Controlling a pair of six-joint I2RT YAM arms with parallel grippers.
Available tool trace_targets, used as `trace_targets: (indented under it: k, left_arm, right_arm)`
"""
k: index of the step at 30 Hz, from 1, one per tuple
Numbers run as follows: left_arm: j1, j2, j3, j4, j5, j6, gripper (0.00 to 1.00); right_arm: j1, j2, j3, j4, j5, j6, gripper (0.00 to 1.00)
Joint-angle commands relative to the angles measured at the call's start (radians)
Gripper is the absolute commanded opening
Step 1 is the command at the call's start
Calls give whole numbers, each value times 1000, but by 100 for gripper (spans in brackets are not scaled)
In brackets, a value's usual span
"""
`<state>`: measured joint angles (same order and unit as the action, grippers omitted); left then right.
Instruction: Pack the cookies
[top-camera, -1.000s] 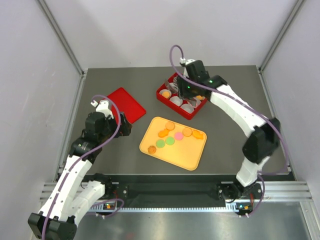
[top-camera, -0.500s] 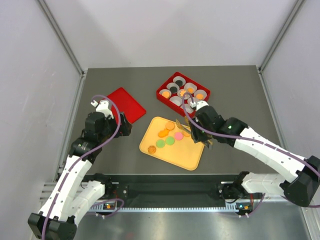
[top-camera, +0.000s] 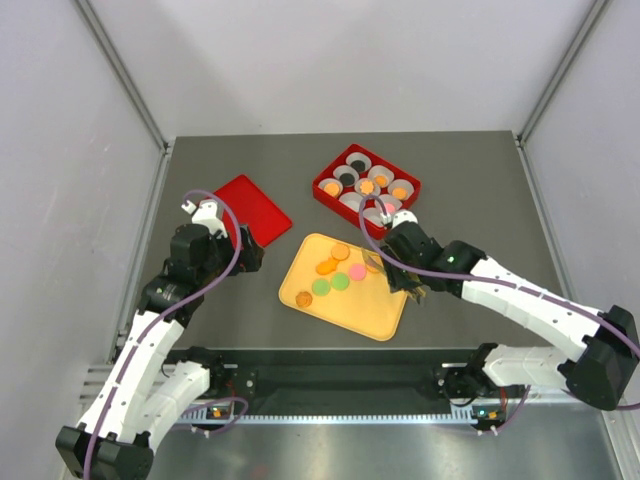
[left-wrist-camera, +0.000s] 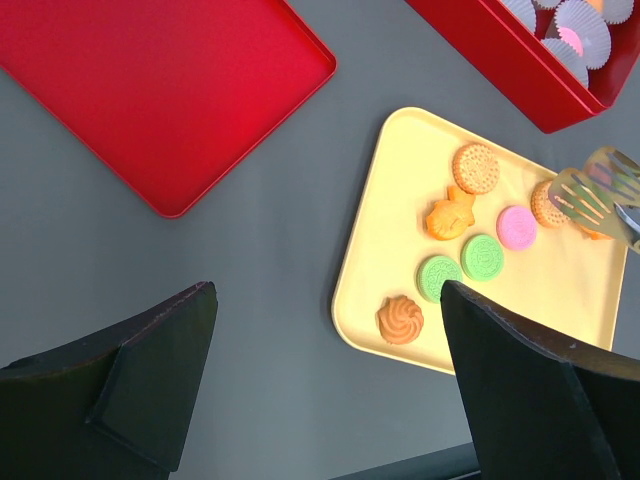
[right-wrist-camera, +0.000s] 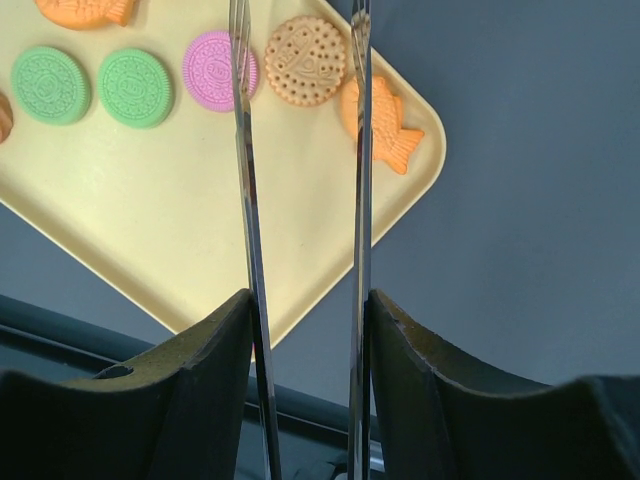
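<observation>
The right arm has swung away from the red box in the upper centre of the overhead view, where it hovered a second ago. The right gripper, clamped on a pair of metal tongs, has come down to the right end of the yellow tray at centre frame. The arm's elbow, earlier at mid right, now sits low at the right edge. The box's white paper cups, earlier partly covered by the gripper, are all exposed. The tong tips now hang over a round biscuit and a fish-shaped cookie.
</observation>
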<state>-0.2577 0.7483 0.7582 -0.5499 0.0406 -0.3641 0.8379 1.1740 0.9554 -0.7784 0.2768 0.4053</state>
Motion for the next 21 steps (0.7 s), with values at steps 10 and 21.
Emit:
trace_targets:
  k: [10,21]
  left_arm:
    - [-3,-17,-10,31,7,7,99]
    - [-3,-18,-10,31,12,7,99]
  right_arm:
    - [27,15,-30,30,9,23,47]
    - [41,27,-29,30,-5,26,47]
